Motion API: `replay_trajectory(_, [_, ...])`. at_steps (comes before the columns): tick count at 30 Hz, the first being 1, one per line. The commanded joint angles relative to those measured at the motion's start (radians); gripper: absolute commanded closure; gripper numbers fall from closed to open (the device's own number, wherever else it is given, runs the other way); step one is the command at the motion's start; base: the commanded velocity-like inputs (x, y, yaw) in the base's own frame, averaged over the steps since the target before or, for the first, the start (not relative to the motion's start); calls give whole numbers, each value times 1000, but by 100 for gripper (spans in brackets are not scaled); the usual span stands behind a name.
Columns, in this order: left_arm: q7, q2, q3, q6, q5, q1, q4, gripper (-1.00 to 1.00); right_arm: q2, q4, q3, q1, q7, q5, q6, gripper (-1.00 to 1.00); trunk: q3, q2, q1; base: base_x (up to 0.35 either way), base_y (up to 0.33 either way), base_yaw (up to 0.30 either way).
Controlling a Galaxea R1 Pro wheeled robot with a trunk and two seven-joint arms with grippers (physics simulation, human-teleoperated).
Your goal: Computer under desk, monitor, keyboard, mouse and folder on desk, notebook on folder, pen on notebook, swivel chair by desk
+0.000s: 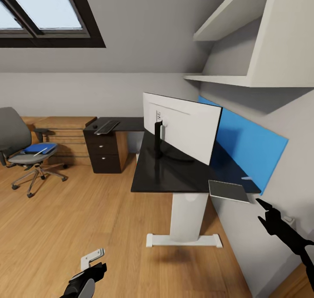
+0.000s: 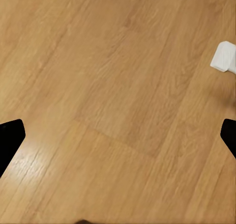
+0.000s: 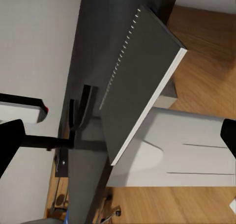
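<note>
The desk (image 1: 174,178) has a glossy black top, and the monitor (image 1: 183,125) stands on it with its white back toward me. On the desk's far wing lie the keyboard (image 1: 107,126) and the small black mouse (image 1: 94,126). At far left the swivel chair (image 1: 17,145) holds the blue folder (image 1: 43,147) with the white pen (image 1: 40,151) on it. A grey notebook (image 1: 229,190) (image 3: 137,81) overhangs the desk's near right corner. My right gripper (image 1: 263,210) (image 3: 118,135) is open just below it. My left gripper (image 1: 93,265) (image 2: 118,135) hangs open over bare floor. The computer is out of view.
A dark drawer unit (image 1: 104,152) stands under the far wing, with light wooden low shelving (image 1: 65,134) beside it. White wall shelves (image 1: 244,77) hang above the desk. The white pedestal leg (image 1: 187,217) (image 3: 187,150) rests on a wide foot. Open wooden floor (image 1: 78,215) lies to the left.
</note>
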Motion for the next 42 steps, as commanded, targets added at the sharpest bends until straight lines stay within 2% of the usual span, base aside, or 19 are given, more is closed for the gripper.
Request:
replay_trajectory(1, [9,0,-4,2,8,-1,-1,-100,0,0,-3,-1,2,-2,7,-100,-4,-8,4,0,0,0])
replay_trajectory(36, [9,-4,-4,2,8,-1,-1,-100,0,0,-1,-1,2,0,7,-100,-114,-253,138,0,0,0])
replay_trajectory(42, [9,-4,-4,2,8,-1,-1,-100,0,0,-1,-1,2,0,7,-100,-114,-253,138,0,0,0])
